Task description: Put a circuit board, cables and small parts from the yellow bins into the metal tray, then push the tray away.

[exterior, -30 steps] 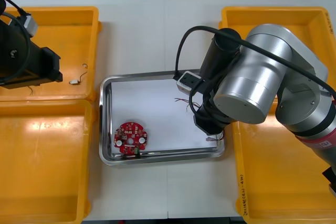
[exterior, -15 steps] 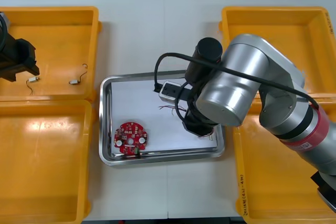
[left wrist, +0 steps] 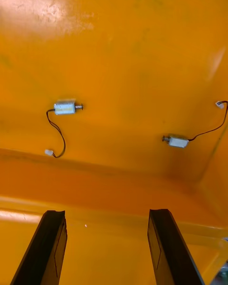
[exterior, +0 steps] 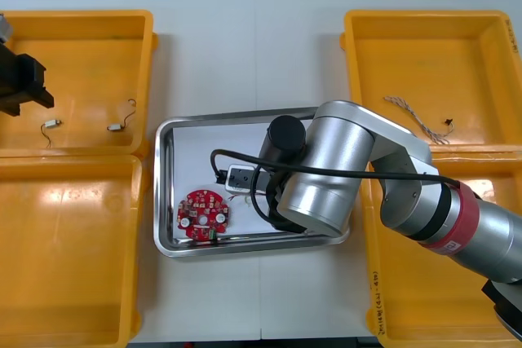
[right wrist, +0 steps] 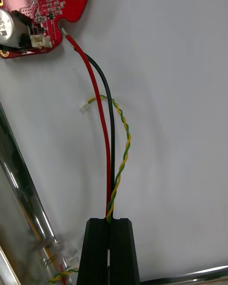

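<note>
done: circuit board in metal tray | now: my right gripper pinches cables over it; my left gripper spread above small metal parts | left: release, parts, push

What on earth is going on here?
Its right claw is shut on a bunch of cables, holding them low over the white inside of the metal tray, their loose ends close to the red circuit board already lying there. The left claw hangs open over the far left yellow bin, where two small metal parts lie.
</note>
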You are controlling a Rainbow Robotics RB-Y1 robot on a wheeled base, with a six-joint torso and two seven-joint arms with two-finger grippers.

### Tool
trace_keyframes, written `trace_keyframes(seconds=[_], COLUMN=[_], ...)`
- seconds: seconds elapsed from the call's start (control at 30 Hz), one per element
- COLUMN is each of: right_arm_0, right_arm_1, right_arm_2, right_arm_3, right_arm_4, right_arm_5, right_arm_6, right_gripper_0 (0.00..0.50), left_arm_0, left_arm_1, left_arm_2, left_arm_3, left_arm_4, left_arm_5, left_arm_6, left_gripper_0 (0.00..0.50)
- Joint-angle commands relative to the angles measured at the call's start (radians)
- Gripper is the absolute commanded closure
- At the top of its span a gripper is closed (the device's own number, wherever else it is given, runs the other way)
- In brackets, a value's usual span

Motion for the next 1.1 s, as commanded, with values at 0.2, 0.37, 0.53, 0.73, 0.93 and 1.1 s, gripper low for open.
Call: trace_keyframes(seconds=[0.2,0.37,0.53,0.73,0.93,1.1], right_arm_0=[-0.051,-0.054,-0.056,-0.056,-0.056,-0.054], right_arm_1=[0.033,0.033,0.033,0.024,0.022,0.018], right_arm_2=[0.014,0.014,0.022,0.068,0.068,0.068], right_arm_3=[0.051,0.078,0.106,0.106,0.106,0.106], right_arm_4=[0.022,0.002,-0.038,-0.018,-0.017,-0.018], right_arm_5=[-0.028,-0.04,-0.06,-0.077,-0.077,-0.077], right_arm_6=[0.221,0.269,0.278,0.264,0.263,0.258], right_gripper_0=[0.5,0.5,0.5,0.5,0.5,0.455], left_arm_0=[-0.091,-0.125,-0.132,-0.131,-0.131,-0.131], left_arm_1=[0.049,0.049,0.049,0.049,0.049,0.047], left_arm_2=[-0.061,-0.122,-0.156,-0.204,-0.239,-0.287], left_arm_3=[0.146,0.245,0.322,0.379,0.406,0.432], left_arm_4=[-0.035,-0.055,-0.052,-0.045,-0.031,-0.011], left_arm_5=[-0.138,-0.213,-0.294,-0.359,-0.385,-0.439], left_arm_6=[-0.153,-0.233,-0.28,-0.296,-0.294,-0.291], left_gripper_0=[0.0,0.0,0.0,0.0,0.0,0.0])
